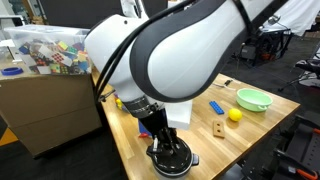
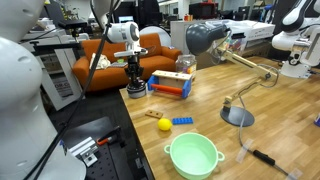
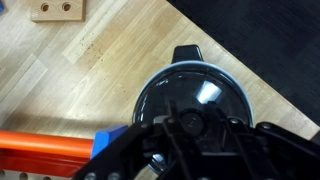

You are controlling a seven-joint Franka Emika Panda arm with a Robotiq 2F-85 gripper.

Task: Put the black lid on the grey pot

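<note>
A light wooden table (image 2: 280,95) fills a crowded robotics lab, with an orange sofa (image 2: 150,45) behind it. At the table's edge the gripper (image 1: 164,142) hangs tilted over the black lid (image 3: 200,95), which sits flat across the grey pot (image 3: 185,52). In the wrist view the lid's centre knob lies between the dark fingers, but whether they pinch it or stand just clear of it cannot be told. One pot handle points to 12 o'clock in that view.

Just beside the pot, at 8 o'clock, lie an orange bar (image 3: 40,150) and a blue piece (image 3: 104,140). A wooden block (image 3: 55,10) with two holes lies out at 10 o'clock.

Farther along the table, a yellow ball (image 2: 164,124) lies just beside a blue brick (image 2: 182,121), and a light green bowl (image 2: 193,155) stands apart from them. A desk lamp (image 2: 237,116) leans over the middle of the table. Off the table stands a clear plastic bin of coloured toys on a cardboard box, its print too small to read. The robot's white arm (image 1: 180,50) blocks much of that exterior view.
</note>
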